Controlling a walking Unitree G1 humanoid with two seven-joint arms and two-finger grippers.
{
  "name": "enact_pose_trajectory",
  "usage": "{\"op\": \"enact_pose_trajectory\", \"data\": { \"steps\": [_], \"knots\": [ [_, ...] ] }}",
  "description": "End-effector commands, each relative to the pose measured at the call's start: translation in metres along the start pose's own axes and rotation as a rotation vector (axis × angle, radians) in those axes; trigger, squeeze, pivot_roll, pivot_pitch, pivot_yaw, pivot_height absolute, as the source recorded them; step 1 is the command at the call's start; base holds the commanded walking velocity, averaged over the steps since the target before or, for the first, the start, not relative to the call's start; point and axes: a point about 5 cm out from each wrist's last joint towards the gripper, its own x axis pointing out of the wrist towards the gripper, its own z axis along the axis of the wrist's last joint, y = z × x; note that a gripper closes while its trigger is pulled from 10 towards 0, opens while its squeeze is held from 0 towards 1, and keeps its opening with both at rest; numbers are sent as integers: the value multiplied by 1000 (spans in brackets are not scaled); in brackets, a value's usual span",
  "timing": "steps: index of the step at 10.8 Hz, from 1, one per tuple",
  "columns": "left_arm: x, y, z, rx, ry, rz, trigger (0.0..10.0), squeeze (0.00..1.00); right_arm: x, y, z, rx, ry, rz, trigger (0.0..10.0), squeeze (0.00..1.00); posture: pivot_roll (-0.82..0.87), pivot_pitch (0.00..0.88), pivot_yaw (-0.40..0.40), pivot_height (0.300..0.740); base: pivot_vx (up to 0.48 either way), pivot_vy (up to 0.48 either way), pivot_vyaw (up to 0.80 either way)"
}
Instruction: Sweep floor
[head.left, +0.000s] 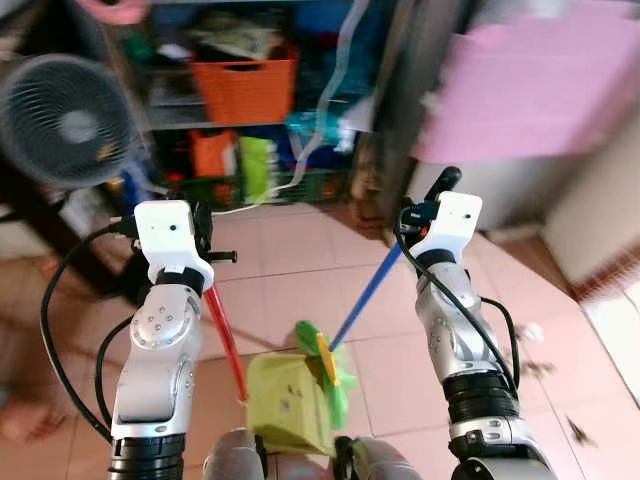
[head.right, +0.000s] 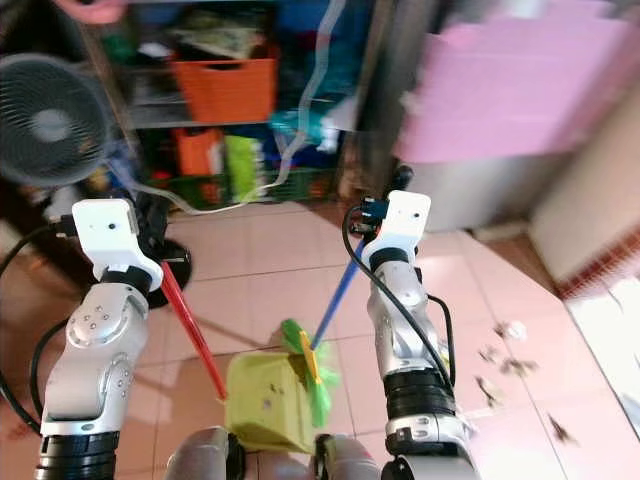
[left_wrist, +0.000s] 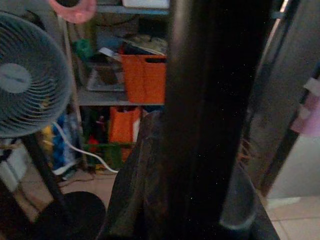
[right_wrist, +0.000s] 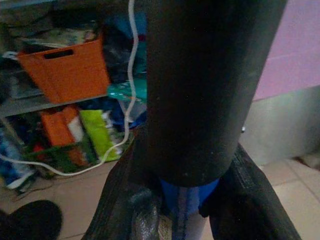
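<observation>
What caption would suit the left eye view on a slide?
Left claw on a red-handled yellow dustpan, right claw on a blue-handled green broom, pink tiled floor below.

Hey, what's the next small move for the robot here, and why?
Probably turn right and carry the broom toward the scraps on the tiles. The right pincer grips its blue handle, the left pincer the dustpan, and the litter lies right of both.

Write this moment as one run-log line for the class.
left gripper: holds red dustpan handle | right gripper: holds blue broom handle | dustpan: on floor at feet | debris: right
</observation>
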Motion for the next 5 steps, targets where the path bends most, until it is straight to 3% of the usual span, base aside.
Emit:
{"op": "enact_pose_trajectory", "data": {
  "steps": [1,5],
  "knots": [
    [2,-4,7,-34,-22,-25,10000,0,1,1,-3,0,14,-7,10000,0,98,99,-34,740,0,416,-800],
    [6,-3,11,-31,-27,-36,10000,0,6,6,2,-2,-9,-8,10000,0,93,118,-21,740,0,480,-800]
  ]
}}
